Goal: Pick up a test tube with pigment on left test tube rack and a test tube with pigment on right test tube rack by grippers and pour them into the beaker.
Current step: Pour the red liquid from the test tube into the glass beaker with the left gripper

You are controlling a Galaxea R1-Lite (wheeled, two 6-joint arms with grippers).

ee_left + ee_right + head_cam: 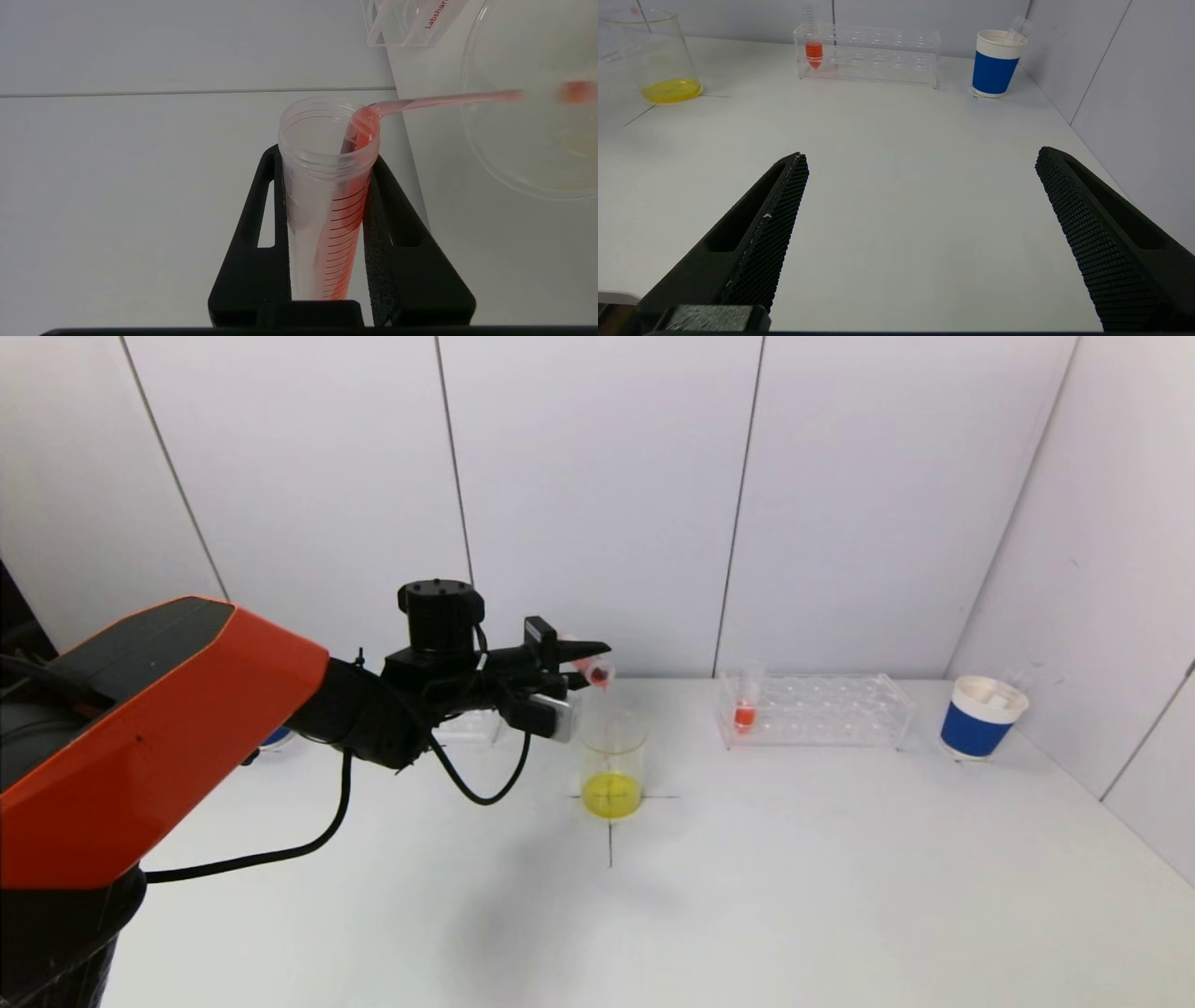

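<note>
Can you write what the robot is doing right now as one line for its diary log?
step: pouring | left claw: shut on test tube, tipped over beaker | red stream falling in | right claw: open, idle | right rack tube: waiting

The left arm reaches forward from its orange shoulder, its wrist rolled so the left gripper [583, 665] lies tipped on its side. Its two black fingers [406, 261] are clamped tight on a tube between them. The right gripper [920, 242] is held level and idle, outside the head view, its textured fingers [775, 224] spread wide apart, nothing between them.
</note>
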